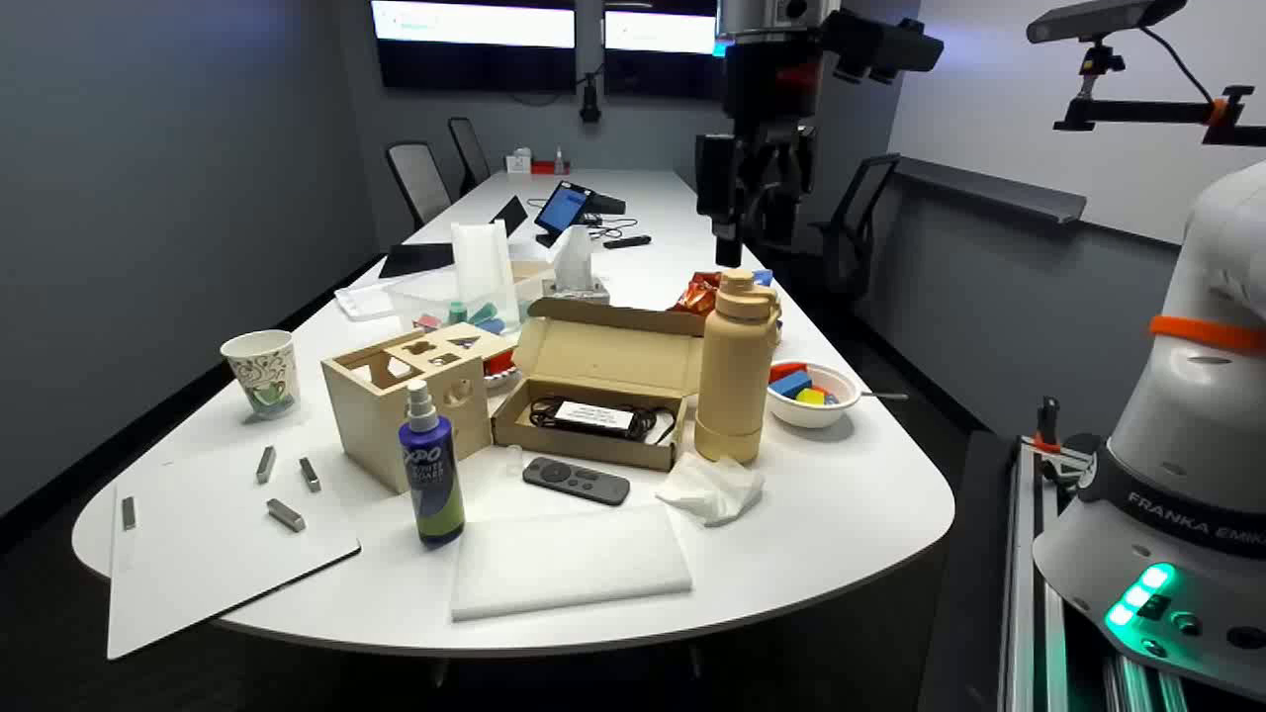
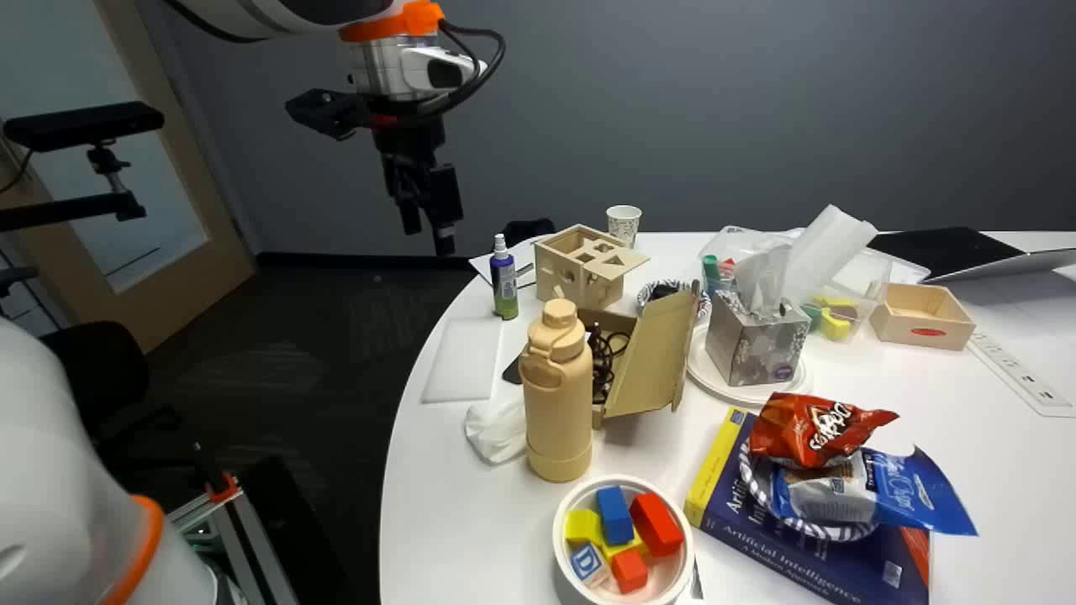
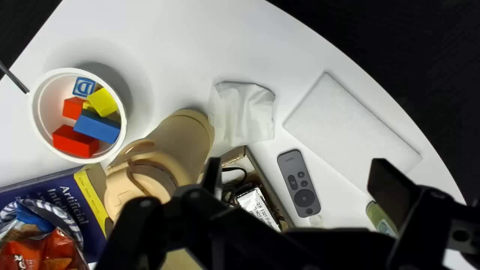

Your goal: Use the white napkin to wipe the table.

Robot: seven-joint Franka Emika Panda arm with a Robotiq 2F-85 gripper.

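Black gripper (image 3: 300, 177), jaws wide apart, pointing down from the raised arm (image 2: 286, 15), white napkin (image 3: 242, 112) crumpled on the table (image 3: 168, 41) well below.

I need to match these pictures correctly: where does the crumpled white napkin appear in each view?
In an exterior view: white napkin, lower half, right of centre.
In an exterior view: white napkin, lower half, slightly left of centre.
Wrist view: white napkin, near centre, slightly above.
Shared landmark: tan bottle, beside it.

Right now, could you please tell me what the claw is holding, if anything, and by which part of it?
Nothing is held: the claw hangs open and empty, and the white napkin lies on the table.
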